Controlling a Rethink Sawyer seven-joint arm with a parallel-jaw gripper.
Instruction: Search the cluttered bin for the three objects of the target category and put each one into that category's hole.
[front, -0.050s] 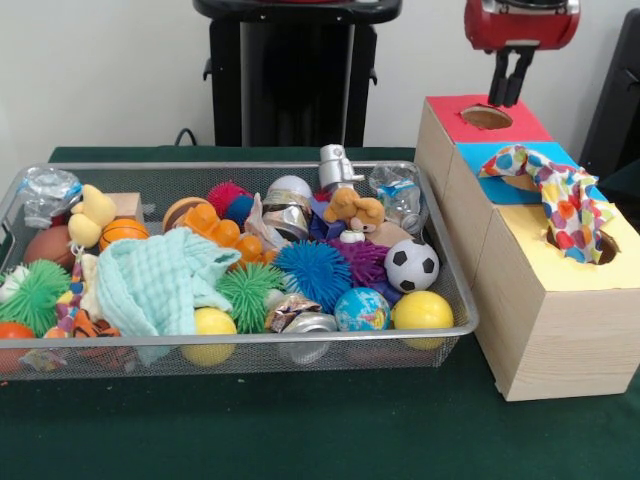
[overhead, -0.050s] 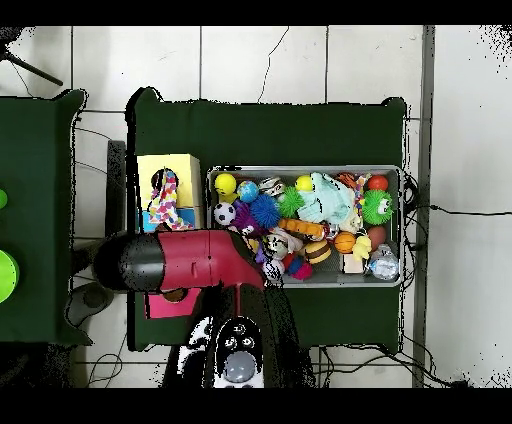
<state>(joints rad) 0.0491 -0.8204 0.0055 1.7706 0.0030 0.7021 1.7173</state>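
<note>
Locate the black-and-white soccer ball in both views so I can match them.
Front view: the soccer ball sits at the bin's right end, near the boxes, above a yellow ball.
Overhead view: the same ball lies at the bin's left end, beside the boxes.
Shared landmark: the polka-dot cloth draped over the blue and yellow box tops.

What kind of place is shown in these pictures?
Probably a robotics lab or test room: a table under green cloth holds a wire bin of toys beside a wooden sorting box with holes, the robot's gripper hangs above it, and cables cross the tiled floor.
</note>
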